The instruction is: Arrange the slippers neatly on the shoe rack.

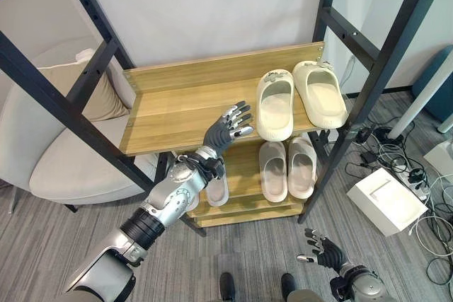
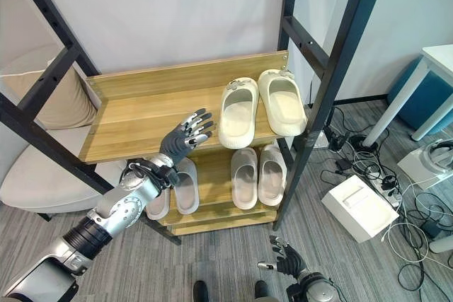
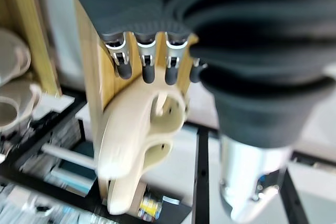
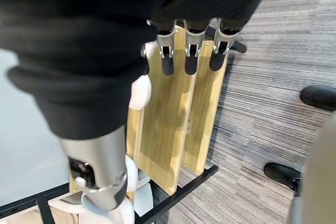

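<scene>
- A pair of cream slippers (image 1: 300,100) lies side by side on the right part of the upper shelf (image 1: 177,107) of the shoe rack (image 1: 344,37), toes toward the back wall and heels at the front edge.
- The left slipper of that pair (image 1: 274,105) sits just beside the fingertips of the left hand (image 1: 228,127); the dark tips point toward its heel side, and the pictures do not settle whether they touch it.
- The left hand hangs over the front edge of the upper shelf, its fingers spread and nearly straight, holding nothing. In the left wrist view the same cream slipper (image 3: 137,135) shows just past the row of straight fingers (image 3: 148,64).
- On the lower shelf (image 1: 244,206), a second cream pair (image 1: 287,167) lies below the upper pair, also toes to the back.
- A third, paler pair (image 2: 175,189) lies on the left part of the lower shelf, partly behind the left arm.
- The right hand (image 1: 322,249) hangs low in front of the rack above the grey carpet (image 1: 262,252), well apart from every slipper, its fingers loosely spread and empty.
- A beige armchair with a cushion (image 1: 64,125) stands to the left of the rack; a white box (image 1: 386,199) and a tangle of cables (image 1: 425,196) lie on the floor to the right.
</scene>
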{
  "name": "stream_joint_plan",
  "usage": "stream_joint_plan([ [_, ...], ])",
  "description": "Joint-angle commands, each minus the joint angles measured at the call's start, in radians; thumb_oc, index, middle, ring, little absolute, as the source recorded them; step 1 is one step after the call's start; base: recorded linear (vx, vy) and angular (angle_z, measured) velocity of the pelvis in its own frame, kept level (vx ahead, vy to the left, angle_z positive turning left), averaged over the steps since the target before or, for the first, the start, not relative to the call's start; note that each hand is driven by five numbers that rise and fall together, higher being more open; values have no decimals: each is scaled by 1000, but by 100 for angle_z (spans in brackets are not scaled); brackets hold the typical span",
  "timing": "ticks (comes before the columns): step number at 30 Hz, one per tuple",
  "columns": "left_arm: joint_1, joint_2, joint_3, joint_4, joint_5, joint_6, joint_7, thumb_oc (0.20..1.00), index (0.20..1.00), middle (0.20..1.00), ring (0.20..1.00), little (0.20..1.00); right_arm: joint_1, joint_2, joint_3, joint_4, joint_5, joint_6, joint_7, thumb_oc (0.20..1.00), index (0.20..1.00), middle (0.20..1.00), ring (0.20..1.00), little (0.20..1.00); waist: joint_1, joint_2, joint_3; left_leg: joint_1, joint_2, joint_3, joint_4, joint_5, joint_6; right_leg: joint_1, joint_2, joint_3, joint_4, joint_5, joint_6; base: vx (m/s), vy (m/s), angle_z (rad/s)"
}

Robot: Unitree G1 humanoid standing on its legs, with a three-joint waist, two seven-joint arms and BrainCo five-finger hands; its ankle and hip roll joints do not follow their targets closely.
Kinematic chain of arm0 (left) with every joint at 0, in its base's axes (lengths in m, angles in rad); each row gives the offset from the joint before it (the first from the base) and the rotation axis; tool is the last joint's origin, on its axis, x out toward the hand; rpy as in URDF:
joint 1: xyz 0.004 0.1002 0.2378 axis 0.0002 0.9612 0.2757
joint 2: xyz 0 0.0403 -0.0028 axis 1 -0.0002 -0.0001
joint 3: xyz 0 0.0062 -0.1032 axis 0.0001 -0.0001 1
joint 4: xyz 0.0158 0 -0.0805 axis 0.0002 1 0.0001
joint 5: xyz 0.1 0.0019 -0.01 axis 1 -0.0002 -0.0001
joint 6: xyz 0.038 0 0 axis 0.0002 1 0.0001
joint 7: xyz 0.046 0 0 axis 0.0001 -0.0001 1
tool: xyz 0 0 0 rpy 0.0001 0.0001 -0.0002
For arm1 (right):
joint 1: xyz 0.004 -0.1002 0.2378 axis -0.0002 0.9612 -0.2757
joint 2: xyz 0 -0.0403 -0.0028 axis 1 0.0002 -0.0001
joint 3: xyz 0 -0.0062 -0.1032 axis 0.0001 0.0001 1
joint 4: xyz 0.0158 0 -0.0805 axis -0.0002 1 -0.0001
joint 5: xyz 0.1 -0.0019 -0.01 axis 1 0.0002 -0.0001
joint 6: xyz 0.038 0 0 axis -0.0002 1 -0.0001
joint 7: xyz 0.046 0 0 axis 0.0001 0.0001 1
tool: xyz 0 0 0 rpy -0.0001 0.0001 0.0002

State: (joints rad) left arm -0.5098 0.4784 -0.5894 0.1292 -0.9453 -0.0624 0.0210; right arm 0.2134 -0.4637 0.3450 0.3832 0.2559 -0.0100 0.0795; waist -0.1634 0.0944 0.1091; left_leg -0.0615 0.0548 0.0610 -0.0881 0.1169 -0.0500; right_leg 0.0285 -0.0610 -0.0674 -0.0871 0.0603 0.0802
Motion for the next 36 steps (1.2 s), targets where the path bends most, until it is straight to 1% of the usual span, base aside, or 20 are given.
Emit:
stream_joint_plan([
  [1, -144, -51, -3, 74, -35, -23, -1, 1000, 1000, 1000, 1000, 1000, -9, -29, 23, -80, 1, -14, 17, 1000, 1000, 1000, 1000, 1000, -5, -35, -12, 83, 52, 15, 1, -55, -66, 8, -40, -23, 0, -38, 73, 16, 0, -10],
  [2, -145, -52, -3, 75, -35, -23, -1, 1000, 1000, 1000, 1000, 1000, -9, -29, 23, -81, 1, -14, 17, 1000, 1000, 1000, 1000, 1000, -5, -35, -12, 84, 52, 15, 1, -55, -66, 8, -40, -22, 0, -38, 73, 16, 1, -7],
  [3, -166, -88, -8, 99, -34, -21, 4, 1000, 1000, 1000, 1000, 1000, -14, -31, 29, -81, 1, -11, 17, 1000, 1000, 1000, 1000, 1000, -9, -35, -11, 83, 52, 15, 1, -55, -66, 8, -40, -21, 0, -39, 73, 6, 3, -5],
  [5, -175, -105, -6, 115, -26, -22, 9, 1000, 1000, 1000, 1000, 1000, -16, -33, 30, -81, 2, -10, 17, 1000, 1000, 1000, 1000, 1000, -10, -35, -10, 83, 52, 17, 1, -55, -66, 7, -40, -20, 0, -39, 73, 0, 0, 0],
  [8, -200, -165, 5, 174, -2, -24, 30, 1000, 1000, 1000, 1000, 1000, -21, -40, 30, -85, 3, -6, 17, 1000, 1000, 1000, 1000, 1000, -19, -35, -5, 82, 52, 21, 1, -55, -66, 1, -40, -15, 0, -38, 73, 0, 0, 0],
  [10, -207, -172, 9, 183, 1, -24, 31, 1000, 1000, 1000, 1000, 1000, -22, -42, 30, -86, 4, -6, 18, 1000, 1000, 1000, 1000, 1000, -20, -35, -4, 81, 52, 22, 1, -55, -66, 0, -40, -13, 0, -37, 73, 0, 0, 0],
  [12, -232, -196, 17, 217, 23, -28, 41, 1000, 1000, 1000, 1000, 1000, -22, -46, 29, -82, 5, -5, 19, 1000, 1000, 1000, 1000, 1000, -26, -34, 1, 76, 53, 25, 1, -52, -67, -8, -41, -10, 0, -35, 74, 0, 0, 0],
  [15, -278, -215, 34, 294, 87, -37, 55, 1000, 1000, 1000, 1000, 1000, -25, -48, 30, -78, 4, -9, 27, 1000, 1000, 1000, 1000, 1000, -37, -33, 5, 66, 53, 28, 1, -50, -70, -19, -41, -9, 0, -32, 74, 0, 0, 0],
  [16, -278, -215, 34, 295, 87, -37, 55, 1000, 1000, 1000, 1000, 1000, -25, -49, 30, -78, 4, -9, 27, 1000, 1000, 1000, 1000, 1000, -37, -32, 5, 65, 53, 28, 1, -50, -70, -19, -41, -9, 0, -32, 74, -15, 2, -6],
  [17, -319, -238, 62, 364, 127, -57, 87, 1000, 1000, 1000, 1000, 1000, -30, -47, 32, -71, 5, -14, 29, 1000, 1000, 1000, 1000, 1000, -43, -33, 8, 57, 53, 28, 1, -47, -73, -26, -42, -11, 0, -30, 74, -15, -4, -3],
  [18, -353, -241, 78, 397, 194, -67, 114, 1000, 1000, 1000, 1000, 1000, -34, -44, 34, -63, 5, -18, 30, 1000, 1000, 1000, 1000, 1000, -45, -34, 9, 53, 53, 30, 1, -45, -74, -31, -42, -10, 0, -28, 75, 0, 0, 0],
  [19, -354, -241, 78, 398, 194, -67, 114, 1000, 1000, 1000, 1000, 1000, -35, -44, 34, -63, 5, -18, 30, 1000, 1000, 1000, 1000, 1000, -45, -34, 9, 53, 53, 30, 1, -45, -74, -31, -42, -10, 0, -28, 75, 0, 0, 0],
  [24, -426, -230, 106, 484, 319, -79, 159, 1000, 1000, 1000, 1000, 1000, -48, -34, 35, -43, 7, -28, 29, 1000, 1000, 1000, 1000, 1000, -52, -35, 12, 51, 54, 33, 1, -46, -76, -34, -42, -11, 0, -26, 75, 0, 0, 0],
  [25, -449, -224, 105, 524, 365, -75, 165, 1000, 1000, 1000, 1000, 1000, -55, -31, 39, -35, 7, -31, 28, 1000, 1000, 1000, 1000, 1000, -54, -36, 12, 51, 54, 35, 1, -47, -77, -35, -42, -10, 0, -26, 75, 0, 0, 0],
  [28, -473, -217, 99, 556, 405, -72, 170, 1000, 1000, 1000, 1000, 1000, -60, -31, 41, -32, 14, -35, 31, 1000, 1000, 1000, 1000, 1000, -58, -37, 15, 51, 55, 37, 1, -47, -77, -35, -42, -9, 0, -25, 76, 0, 0, 0],
  [29, -489, -206, 92, 589, 456, -66, 173, 1000, 1000, 1000, 1000, 1000, -64, -29, 41, -27, 15, -38, 30, 1000, 1000, 1000, 1000, 1000, -59, -37, 16, 51, 55, 39, 1, -48, -77, -36, -41, -8, 0, -25, 77, 1, 2, -4],
  [31, -490, -202, 93, 599, 466, -65, 170, 1000, 1000, 1000, 1000, 1000, -64, -29, 39, -26, 17, -39, 30, 1000, 1000, 1000, 1000, 1000, -60, -38, 16, 51, 55, 40, 1, -48, -76, -35, -42, -8, 0, -25, 78, 5, 0, -4],
  [35, -502, -189, 91, 641, 543, -60, 185, 1000, 1000, 1000, 1000, 1000, -65, -25, 42, -19, 17, -45, 34, 1000, 1000, 1000, 1000, 1000, -60, -39, 18, 53, 55, 40, 1, -48, -76, -35, -42, -6, 0, -24, 78, 0, 0, 0],
  [36, -502, -189, 91, 641, 543, -60, 185, 1000, 1000, 1000, 1000, 1000, -65, -25, 42, -19, 17, -45, 34, 1000, 1000, 1000, 1000, 1000, -60, -39, 18, 53, 55, 40, 1, -48, -76, -35, -42, -6, 0, -24, 78, 0, 0, 0],
])
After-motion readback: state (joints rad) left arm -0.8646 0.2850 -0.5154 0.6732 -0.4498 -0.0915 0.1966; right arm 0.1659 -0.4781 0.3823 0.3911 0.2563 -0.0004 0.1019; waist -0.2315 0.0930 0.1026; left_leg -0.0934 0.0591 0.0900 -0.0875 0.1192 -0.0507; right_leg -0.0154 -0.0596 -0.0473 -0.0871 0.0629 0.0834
